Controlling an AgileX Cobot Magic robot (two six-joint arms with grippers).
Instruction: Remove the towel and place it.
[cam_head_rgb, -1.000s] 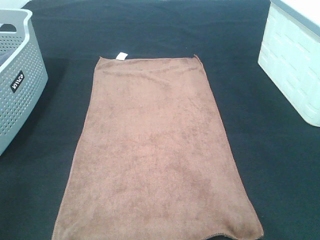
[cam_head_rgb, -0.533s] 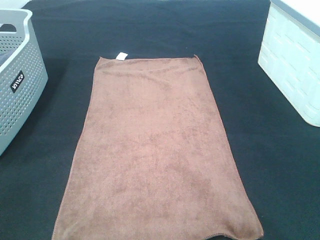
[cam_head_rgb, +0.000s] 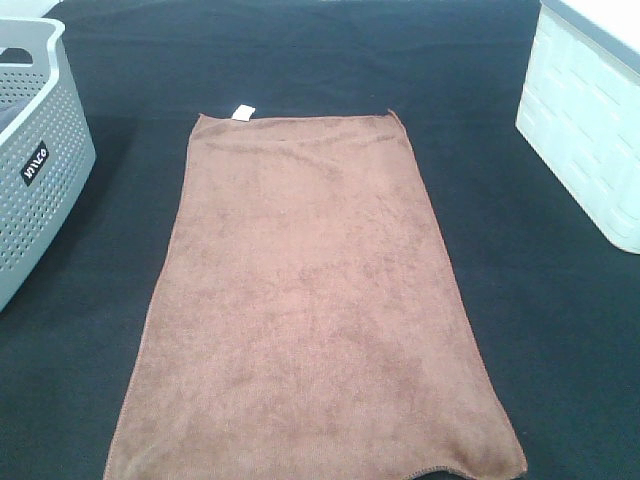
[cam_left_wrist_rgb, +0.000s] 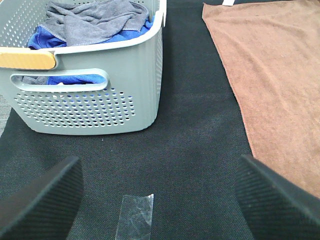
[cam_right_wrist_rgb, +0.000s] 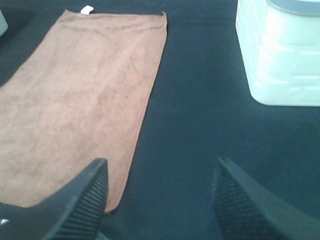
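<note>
The brown towel (cam_head_rgb: 310, 300) lies spread flat on the black table cloth, its small white tag (cam_head_rgb: 241, 111) at the far left corner. It also shows in the left wrist view (cam_left_wrist_rgb: 272, 75) and the right wrist view (cam_right_wrist_rgb: 75, 95). My left gripper (cam_left_wrist_rgb: 157, 200) is open and empty above bare cloth between the grey basket and the towel's left edge. My right gripper (cam_right_wrist_rgb: 160, 200) is open and empty above the cloth just beyond the towel's near right corner. Neither gripper shows in the exterior high view.
A grey perforated basket (cam_head_rgb: 35, 170) stands at the left and holds grey and blue cloths (cam_left_wrist_rgb: 95, 22). A white bin (cam_head_rgb: 590, 120) stands at the right, also in the right wrist view (cam_right_wrist_rgb: 280, 55). A strip of clear tape (cam_left_wrist_rgb: 135, 217) lies on the cloth.
</note>
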